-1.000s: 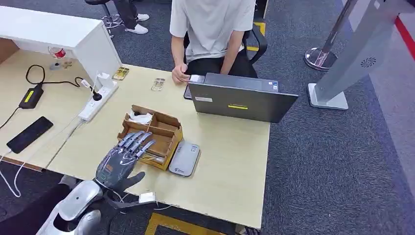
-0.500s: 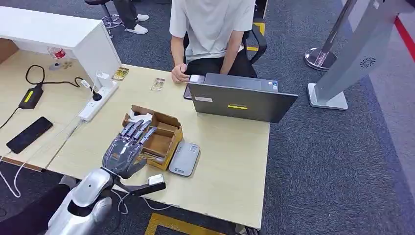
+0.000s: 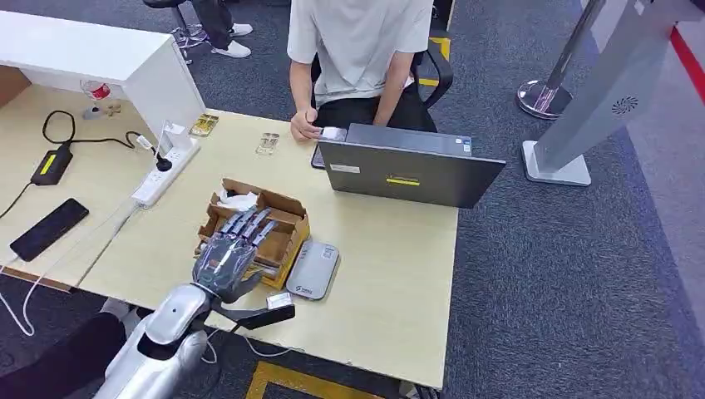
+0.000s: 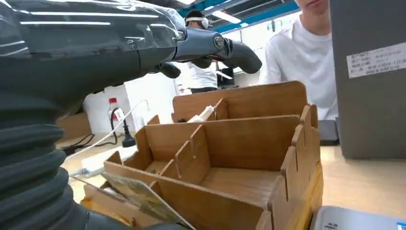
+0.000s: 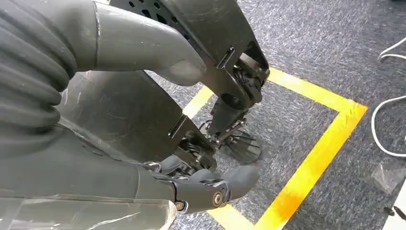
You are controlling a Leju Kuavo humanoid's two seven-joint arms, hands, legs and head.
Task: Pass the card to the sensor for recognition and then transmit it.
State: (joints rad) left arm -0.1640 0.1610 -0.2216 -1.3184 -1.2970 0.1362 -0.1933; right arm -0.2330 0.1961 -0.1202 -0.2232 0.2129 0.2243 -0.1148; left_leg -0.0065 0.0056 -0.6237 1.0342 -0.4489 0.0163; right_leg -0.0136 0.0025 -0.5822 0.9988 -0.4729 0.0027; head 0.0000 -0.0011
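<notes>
Head view: the left hand point(image 3: 235, 248) reaches over the near edge of a compartmented cardboard box point(image 3: 287, 218) on the counter point(image 3: 391, 283), fingers spread and extended above the near compartments, holding nothing. Just beside the box, toward the robot's right, lies a flat grey card reader point(image 3: 314, 268), which I take to be the sensor. Behind them a person point(image 3: 357, 46) sits at an open laptop point(image 3: 407, 170). By my judgement the task is at its start: the card is not yet picked up, so the grasp, the pass over the sensor and the handing on are all left.

Left wrist view: the box's wooden-brown dividers stand close ahead, and the card point(image 4: 143, 196) leans in the nearest compartment, tilted rather than flat, with one corner raised. Its long axis appears to run along the near wall of the box, slanting down toward the reader's side; its face is too blurred to read. The dark fingers point(image 4: 225, 45) stretch out above the box, apart from the card.

Right wrist view: the right hand point(image 5: 158, 120) hangs over grey carpet point(image 5: 335, 57) marked with yellow tape; its fingers are loosely curled and apart, with nothing in them.
</notes>
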